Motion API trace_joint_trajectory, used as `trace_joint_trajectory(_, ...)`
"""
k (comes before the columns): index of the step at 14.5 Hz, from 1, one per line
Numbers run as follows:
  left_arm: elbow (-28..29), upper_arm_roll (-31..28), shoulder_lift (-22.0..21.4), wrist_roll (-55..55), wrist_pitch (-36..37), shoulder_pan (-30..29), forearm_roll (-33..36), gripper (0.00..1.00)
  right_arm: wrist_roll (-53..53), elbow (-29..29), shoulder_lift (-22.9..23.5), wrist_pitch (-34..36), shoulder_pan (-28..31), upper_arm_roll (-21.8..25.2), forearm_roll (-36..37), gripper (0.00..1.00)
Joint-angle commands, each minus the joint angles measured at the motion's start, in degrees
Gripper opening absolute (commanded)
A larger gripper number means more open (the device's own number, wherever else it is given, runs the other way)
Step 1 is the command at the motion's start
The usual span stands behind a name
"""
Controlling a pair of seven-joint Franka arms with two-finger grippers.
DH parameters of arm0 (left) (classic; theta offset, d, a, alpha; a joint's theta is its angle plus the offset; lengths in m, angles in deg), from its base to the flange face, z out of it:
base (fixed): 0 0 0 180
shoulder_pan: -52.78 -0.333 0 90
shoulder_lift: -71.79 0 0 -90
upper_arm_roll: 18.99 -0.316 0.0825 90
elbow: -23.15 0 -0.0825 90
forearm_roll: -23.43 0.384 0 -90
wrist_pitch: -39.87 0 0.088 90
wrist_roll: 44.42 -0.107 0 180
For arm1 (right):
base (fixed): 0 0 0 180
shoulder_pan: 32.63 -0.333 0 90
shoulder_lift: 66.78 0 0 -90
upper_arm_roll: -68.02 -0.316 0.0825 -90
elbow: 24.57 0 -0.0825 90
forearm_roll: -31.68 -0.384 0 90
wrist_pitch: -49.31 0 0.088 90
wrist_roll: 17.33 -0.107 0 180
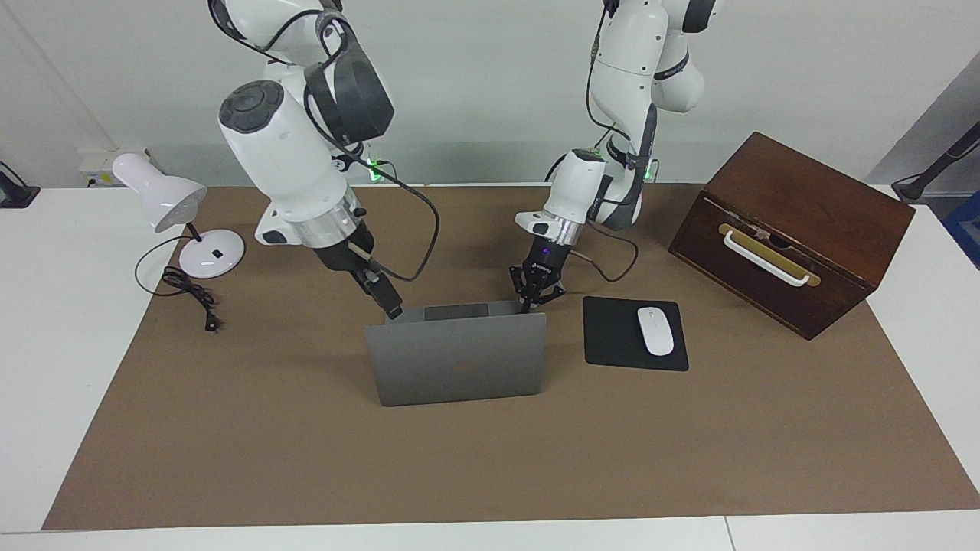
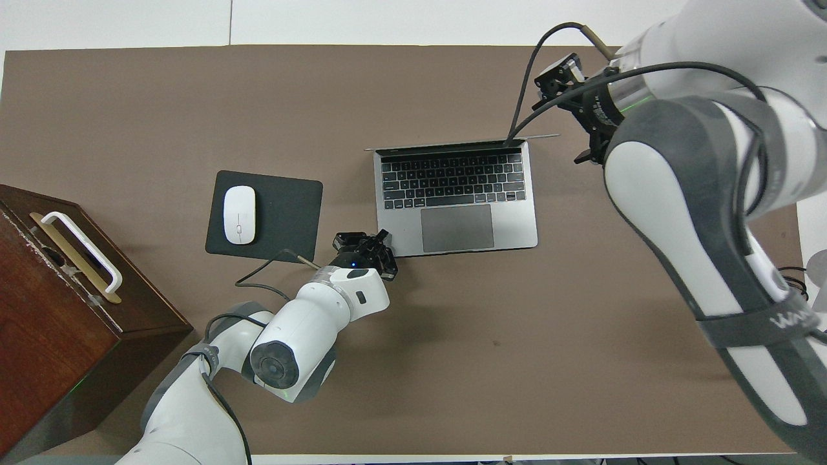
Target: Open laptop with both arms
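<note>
Laptop (image 1: 458,358) open on the brown mat (image 1: 490,459), lid standing about upright, apple logo side facing away from the robots, keyboard and trackpad toward them. It sits mid-table (image 1: 46,367).

Left claw (image 1: 527,304) is down at the laptop's base, on the near corner at the left arm's end. Fingertips together, not clamped on anything. In the overhead view it sits right at that corner (image 2: 371,248); can't tell if it actually presses on the base.

Right claw (image 1: 392,309) is at the laptop's top lid corner, on the right arm's end. In the facing view its tip is just at the lid edge; touching or only beside it, can't tell. Its fingers are apart. Overhead view shows the right claw (image 2: 562,81) over the mat just past the lid edge, its black cable crossing the lid's top edge.

Rest, all relative to the laptop:
- mouse pad (image 1: 612,337) just beside it toward the left arm's end, white mouse (image 1: 655,330) on it.
- wooden box (image 1: 796,229) with a white handle, well apart, same end, past the pad.
- white lamp (image 1: 172,210) well apart toward the right arm's end, standing on the mat, cord (image 1: 191,295) coiled on the mat beside it.
</note>
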Motion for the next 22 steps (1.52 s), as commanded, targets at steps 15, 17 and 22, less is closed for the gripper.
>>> trace_joint_trajectory(15, -2.62, -0.07, 2.83, 10.03, -0.47, 0.46, 1.04, 0.0, 39.94, -0.52, -7.21, 0.63, 0.87, 7.4, 10.13, 0.98)
trace_joint_trajectory(17, -2.62, 0.02, 2.57, 11.18, -0.38, 0.46, 1.04, 0.0, 41.44, -0.7, -7.21, 0.11, 0.95, 7.75, 10.3, 0.98)
trace_joint_trajectory(22, -2.62, 0.19, -0.76, 11.18, 3.74, 0.11, 1.04, 0.0, 42.23, -7.97, -9.48, -3.23, 2.35, 10.12, 9.34, 0.98)
